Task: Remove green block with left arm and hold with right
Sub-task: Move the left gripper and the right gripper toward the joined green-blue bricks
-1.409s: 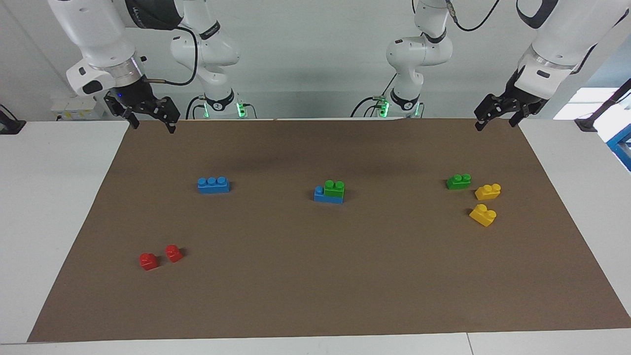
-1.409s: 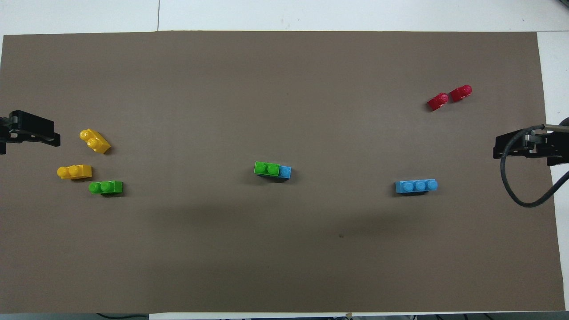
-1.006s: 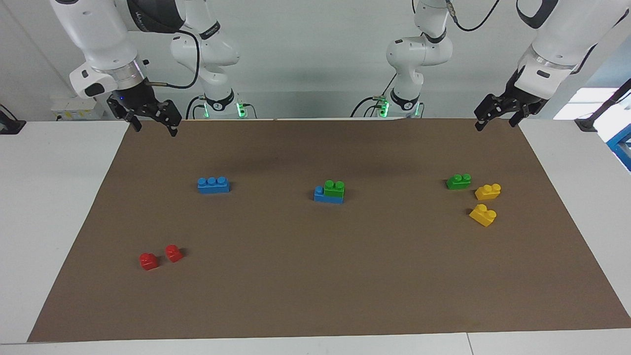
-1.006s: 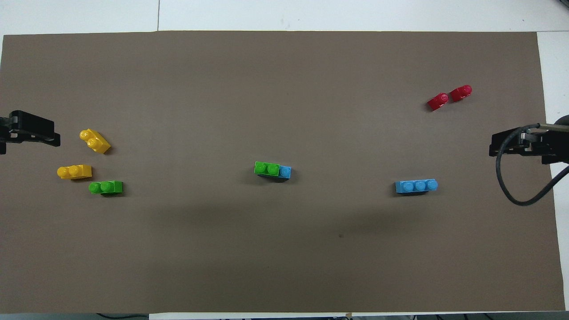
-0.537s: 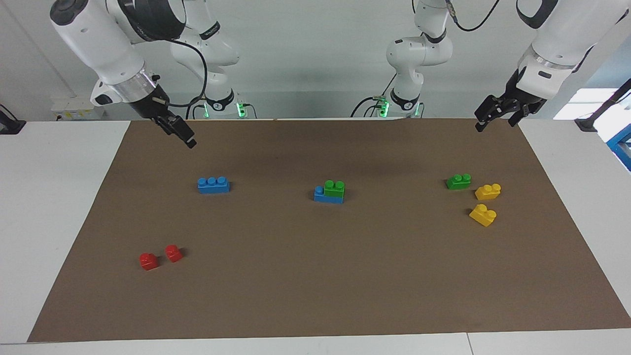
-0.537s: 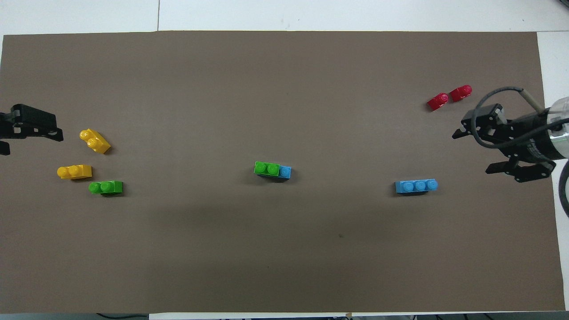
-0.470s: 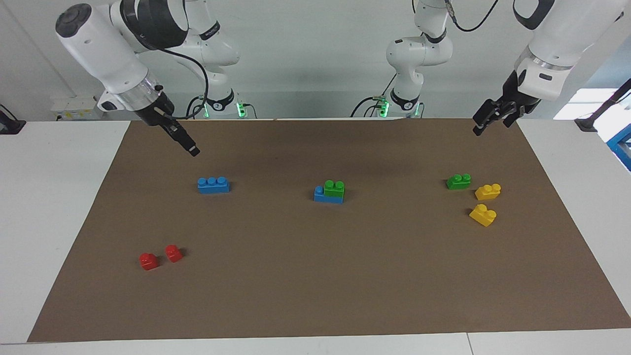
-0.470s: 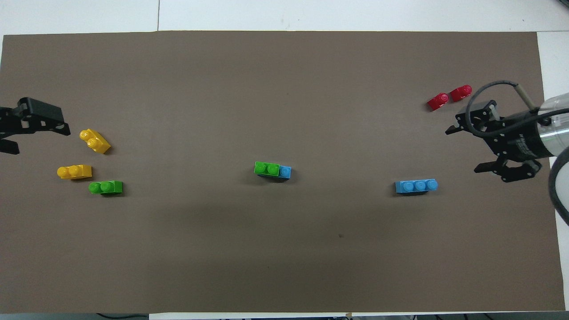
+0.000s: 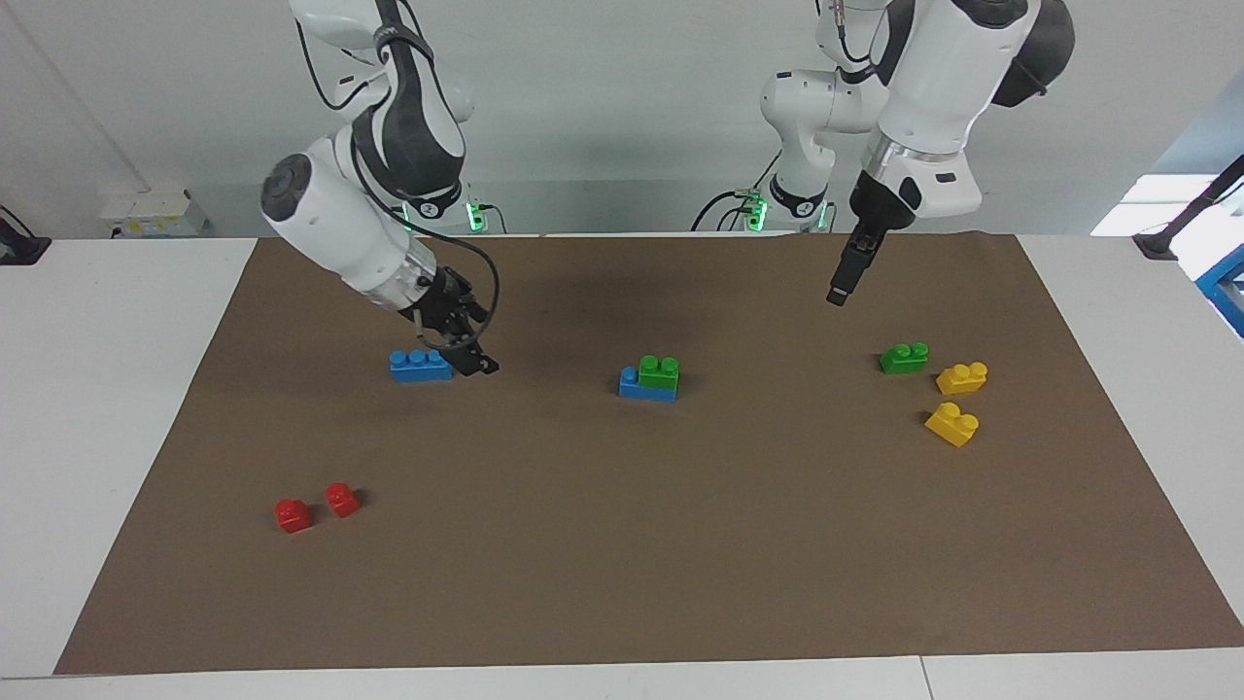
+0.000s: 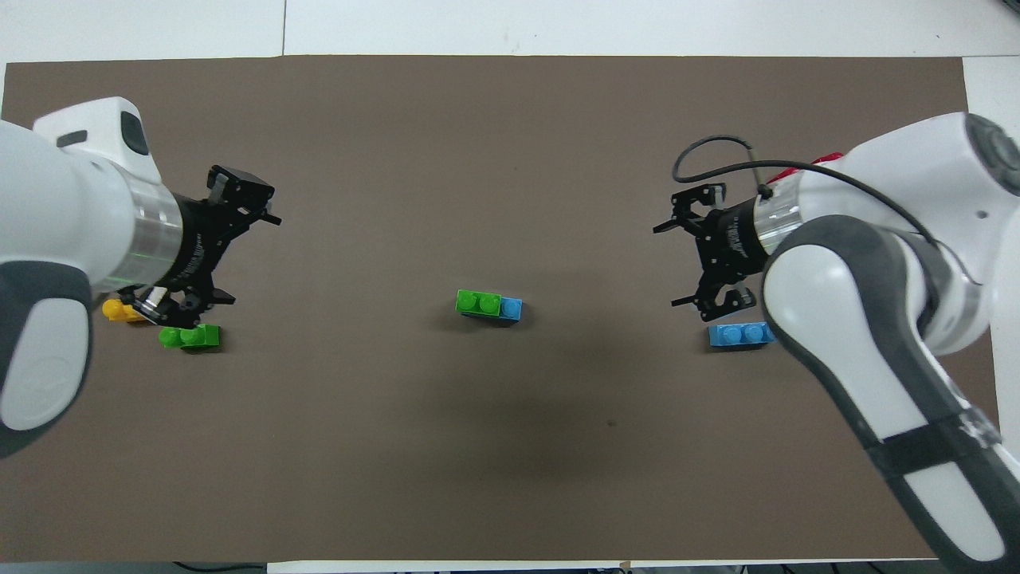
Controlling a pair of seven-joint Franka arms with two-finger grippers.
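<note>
The green block [image 9: 659, 375] [image 10: 478, 302] sits pressed onto one end of a blue brick [image 9: 634, 387] [image 10: 512, 308] at the middle of the brown mat. My left gripper [image 9: 841, 284] [image 10: 250, 257] hangs open and empty over the mat, toward the left arm's end from that stack. My right gripper [image 9: 468, 348] [image 10: 668, 266] is open and empty too. It is well above the mat, near the stack-side end of a lone three-stud blue brick [image 9: 420, 365] [image 10: 741, 335]. Neither gripper touches the stack.
A second green brick [image 9: 904, 358] [image 10: 190, 336] and two yellow bricks [image 9: 961, 377] [image 9: 951, 424] lie toward the left arm's end. Two small red bricks [image 9: 293, 515] [image 9: 342, 499] lie toward the right arm's end, farther from the robots. The brown mat [image 9: 622, 544] covers a white table.
Both arms have swung in from the table's ends toward the middle. The right gripper has come down toward the lone blue brick. No brick has moved.
</note>
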